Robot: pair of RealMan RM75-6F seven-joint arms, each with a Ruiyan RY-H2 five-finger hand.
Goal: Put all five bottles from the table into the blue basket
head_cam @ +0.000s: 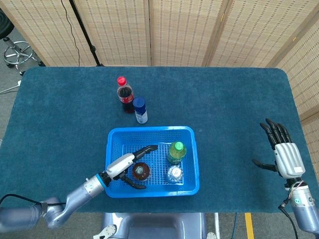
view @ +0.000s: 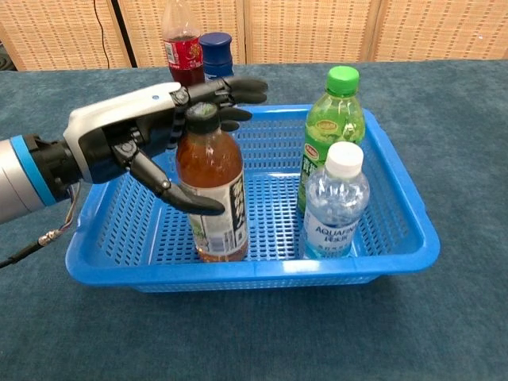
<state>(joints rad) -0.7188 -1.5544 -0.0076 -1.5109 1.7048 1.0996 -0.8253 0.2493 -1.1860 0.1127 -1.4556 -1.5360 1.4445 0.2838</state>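
Standing in the blue plastic basket [view: 405, 218]: amber tea bottle [view: 213, 190], green-capped bottle [view: 333, 127], clear water bottle [view: 335, 202]; left hand [view: 151, 139] fingers spread, released beside tea bottle; right hand [head_cam: 284, 154] spread, empty; red-capped cola bottle [head_cam: 125, 93] and blue-capped bottle [head_cam: 140, 110] left on tabletop [head_cam: 229, 99] beyond basket's far edge.

Open basket floor [head_cam: 157, 152] behind bottles [head_cam: 173, 162]

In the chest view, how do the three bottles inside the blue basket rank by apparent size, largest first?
1. Brown tea bottle
2. Green bottle
3. Clear water bottle

The tea bottle stands nearer the camera than the green one, so their order is unsure.
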